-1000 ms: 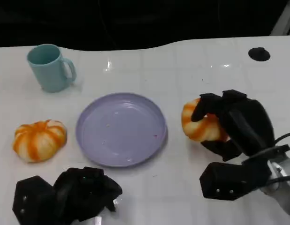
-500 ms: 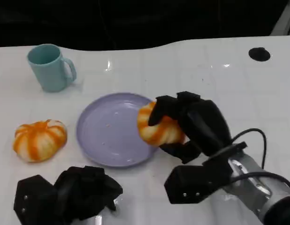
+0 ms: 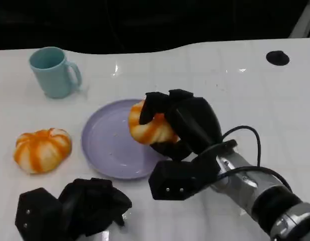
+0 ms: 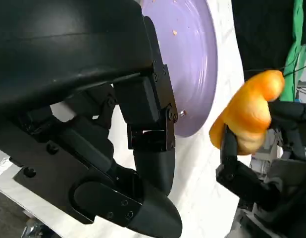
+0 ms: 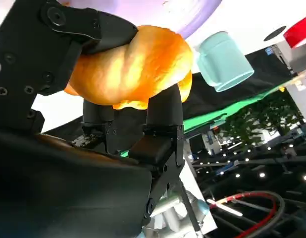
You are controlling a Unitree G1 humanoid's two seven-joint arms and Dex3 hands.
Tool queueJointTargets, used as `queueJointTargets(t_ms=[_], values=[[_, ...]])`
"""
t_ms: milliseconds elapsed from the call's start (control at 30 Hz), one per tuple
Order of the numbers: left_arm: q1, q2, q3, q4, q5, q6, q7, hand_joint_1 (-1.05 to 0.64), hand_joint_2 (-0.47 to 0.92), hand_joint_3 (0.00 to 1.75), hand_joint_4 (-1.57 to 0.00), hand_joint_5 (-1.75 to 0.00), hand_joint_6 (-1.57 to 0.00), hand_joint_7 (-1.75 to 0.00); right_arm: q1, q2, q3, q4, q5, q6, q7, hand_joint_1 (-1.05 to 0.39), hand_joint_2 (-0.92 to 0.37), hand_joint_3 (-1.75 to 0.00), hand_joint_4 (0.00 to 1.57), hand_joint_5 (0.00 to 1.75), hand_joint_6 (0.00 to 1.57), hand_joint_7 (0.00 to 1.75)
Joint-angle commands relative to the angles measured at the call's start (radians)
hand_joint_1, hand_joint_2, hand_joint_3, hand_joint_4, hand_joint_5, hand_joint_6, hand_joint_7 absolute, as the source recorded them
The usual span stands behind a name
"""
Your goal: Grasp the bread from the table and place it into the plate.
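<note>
My right hand (image 3: 184, 123) grips an orange-and-white bread roll (image 3: 147, 129) and holds it above the right part of the lilac plate (image 3: 107, 143). The right wrist view has the same roll (image 5: 130, 69) clamped between the black fingers (image 5: 163, 106), with the plate (image 5: 158, 10) beyond it. A second striped roll (image 3: 42, 149) lies on the table left of the plate. At the near left edge my left hand (image 3: 80, 208) rests with its fingers curled in and nothing in them. The left wrist view looks past those fingers (image 4: 143, 119) to the plate (image 4: 190, 59) and the held roll (image 4: 249, 111).
A light blue mug (image 3: 53, 72) stands at the back left, also seen from the right wrist as the mug (image 5: 222, 59). A small black disc (image 3: 277, 57) sits at the far right on the white table (image 3: 245, 90), whose far edge borders a dark background.
My right hand has carried the roll leftward from the table right of the plate to above the plate's right part. The left hand and the other roll have stayed put.
</note>
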Motion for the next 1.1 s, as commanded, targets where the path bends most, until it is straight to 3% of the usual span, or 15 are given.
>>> queueJointTargets(t_ms=[33, 67, 167, 200, 267, 300, 367, 400, 500, 600, 867, 1100], values=[[0.019, 0.010, -0.004, 0.011, 0.014, 0.005, 0.009, -1.05, 0.65, 0.25, -0.92, -1.50, -1.47, -0.51, -0.060, 0.030, -0.002, 0.074, 0.027, -0.009, -0.007, -0.09, -0.41, -1.18, 0.87, 1.75, 0.80, 1.55], [0.019, 0.009, -0.005, 0.010, 0.015, 0.004, 0.010, -1.05, 0.65, 0.25, -0.92, -1.50, -1.47, -0.51, -0.066, 0.034, -0.004, 0.086, 0.033, -0.012, 0.003, -0.09, -0.42, -1.17, 0.86, 1.75, 0.80, 1.53], [0.020, 0.007, -0.005, 0.007, 0.013, 0.007, 0.012, -1.05, 0.65, 0.25, -0.92, -1.51, -1.47, -0.51, -0.077, 0.041, -0.007, 0.107, 0.055, -0.023, 0.048, -0.10, -0.43, -1.19, 0.84, 1.59, 0.85, 1.27], [0.021, 0.006, -0.005, 0.006, 0.011, 0.009, 0.012, -1.05, 0.65, 0.25, -0.92, -1.51, -1.47, -0.51, -0.081, 0.041, -0.003, 0.111, 0.058, -0.021, 0.066, -0.15, -0.48, -1.00, 0.72, 1.24, 0.76, 0.92], [0.022, 0.004, -0.006, 0.001, 0.008, 0.012, 0.010, -1.05, 0.65, 0.25, -0.92, -1.51, -1.47, -0.51, -0.086, 0.041, 0.002, 0.114, 0.063, -0.027, 0.103, -0.20, -0.54, -0.80, 0.61, 0.82, 0.72, 0.49], [0.023, 0.004, -0.006, 0.000, 0.006, 0.012, 0.009, -1.05, 0.64, 0.25, -0.92, -1.51, -1.47, -0.51, -0.087, 0.038, 0.007, 0.113, 0.062, -0.029, 0.122, -0.24, -0.55, -0.74, 0.44, 0.64, 0.61, 0.31], [0.024, 0.005, -0.007, -0.002, 0.006, 0.013, 0.008, -1.05, 0.64, 0.25, -0.92, -1.51, -1.47, -0.51, -0.089, 0.030, 0.019, 0.103, 0.056, -0.016, 0.180, -0.31, -0.62, -0.62, 0.20, 0.51, 0.45, 0.14], [0.024, 0.005, -0.007, -0.002, 0.006, 0.013, 0.008, -1.05, 0.64, 0.25, -0.92, -1.51, -1.47, -0.51, -0.087, 0.026, 0.025, 0.094, 0.053, -0.006, 0.206, -0.37, -0.74, -0.42, 0.08, 0.41, 0.35, 0.06], [0.025, 0.006, -0.007, -0.005, 0.005, 0.014, 0.006, -1.05, 0.64, 0.25, -0.92, -1.52, -1.47, -0.50, -0.076, 0.015, 0.034, 0.061, 0.056, 0.018, 0.273, -0.48, -0.89, -0.16, 0.01, 0.12, 0.21, 0.01], [0.026, 0.007, -0.007, -0.005, 0.004, 0.010, 0.002, -1.05, 0.65, 0.25, -0.91, -1.52, -1.46, -0.50, -0.052, 0.000, 0.032, 0.013, 0.066, 0.035, 0.332, -0.57, -0.92, -0.14, 0.00, 0.01, 0.15, 0.00], [0.026, 0.009, -0.006, -0.003, 0.007, 0.011, 0.007, -1.05, 0.65, 0.24, -0.91, -1.52, -1.46, -0.50, 0.068, -0.066, 0.007, -0.183, 0.117, 0.050, 0.437, -0.66, -0.92, -0.21, 0.02, 0.01, 0.12, 0.00], [0.023, 0.008, -0.004, 0.004, 0.002, 0.009, 0.001, -1.05, 0.65, 0.24, -0.90, -1.52, -1.47, -0.50, 0.191, -0.129, -0.017, -0.342, 0.145, 0.009, 0.425, -0.62, -0.92, -0.20, 0.06, 0.04, 0.14, 0.01]])
